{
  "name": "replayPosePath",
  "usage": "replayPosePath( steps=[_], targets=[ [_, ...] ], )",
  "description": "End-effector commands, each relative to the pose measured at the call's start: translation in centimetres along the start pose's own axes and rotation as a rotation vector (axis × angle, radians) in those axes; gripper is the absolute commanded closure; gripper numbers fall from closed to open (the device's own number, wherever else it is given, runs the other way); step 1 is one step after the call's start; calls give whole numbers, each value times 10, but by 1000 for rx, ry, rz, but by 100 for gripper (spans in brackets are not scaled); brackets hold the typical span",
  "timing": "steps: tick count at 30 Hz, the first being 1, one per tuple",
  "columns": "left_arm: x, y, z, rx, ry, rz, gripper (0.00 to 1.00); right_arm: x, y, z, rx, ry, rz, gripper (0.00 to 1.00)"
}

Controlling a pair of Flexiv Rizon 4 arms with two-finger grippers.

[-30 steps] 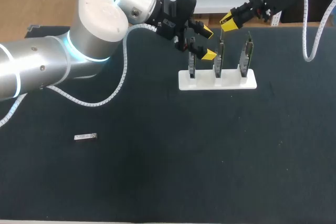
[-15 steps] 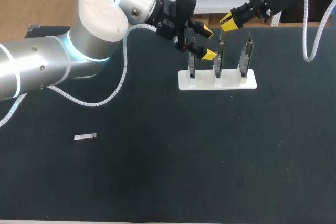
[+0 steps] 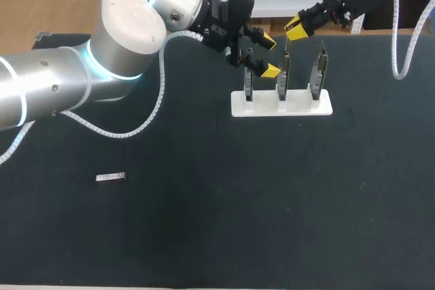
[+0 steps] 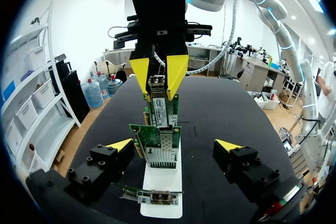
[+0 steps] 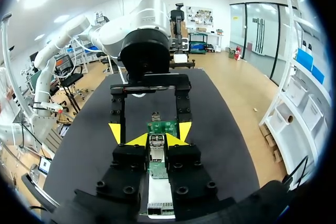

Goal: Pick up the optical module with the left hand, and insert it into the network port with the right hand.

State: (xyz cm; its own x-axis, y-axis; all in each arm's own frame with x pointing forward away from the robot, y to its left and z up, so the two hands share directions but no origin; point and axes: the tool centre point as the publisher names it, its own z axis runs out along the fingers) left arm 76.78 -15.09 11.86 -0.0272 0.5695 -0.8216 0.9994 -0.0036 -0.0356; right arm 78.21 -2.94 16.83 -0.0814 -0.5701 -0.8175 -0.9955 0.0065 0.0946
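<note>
A small silver optical module (image 3: 111, 177) lies on the dark mat, far to the left of both grippers. Three upright green network cards (image 3: 282, 73) stand in a white holder (image 3: 281, 104). My left gripper (image 3: 267, 55) hangs open at the holder's left end, and the cards (image 4: 156, 145) show between its spread fingers (image 4: 119, 145). Above the cards at the back, my right gripper (image 5: 157, 140) is shut on a small silver module-like piece (image 5: 156, 142). That piece (image 4: 156, 83) also shows from the left wrist, held between yellow fingertips over the farthest card.
The holder stands near the mat's far edge. A white cable (image 3: 158, 93) loops from my left arm down toward the mat. Open dark mat (image 3: 272, 202) spreads across the front and right.
</note>
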Motion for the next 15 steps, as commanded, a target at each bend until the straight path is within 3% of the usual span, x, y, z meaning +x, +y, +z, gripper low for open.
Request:
replayPosePath(
  steps=[1,15],
  targets=[
    [-1,1,0,0,4,-2,0,-2,3,0,8,0,-4,100],
    [-1,1,0,0,4,-2,0,-4,3,1,6,2,-10,100]
  ],
)
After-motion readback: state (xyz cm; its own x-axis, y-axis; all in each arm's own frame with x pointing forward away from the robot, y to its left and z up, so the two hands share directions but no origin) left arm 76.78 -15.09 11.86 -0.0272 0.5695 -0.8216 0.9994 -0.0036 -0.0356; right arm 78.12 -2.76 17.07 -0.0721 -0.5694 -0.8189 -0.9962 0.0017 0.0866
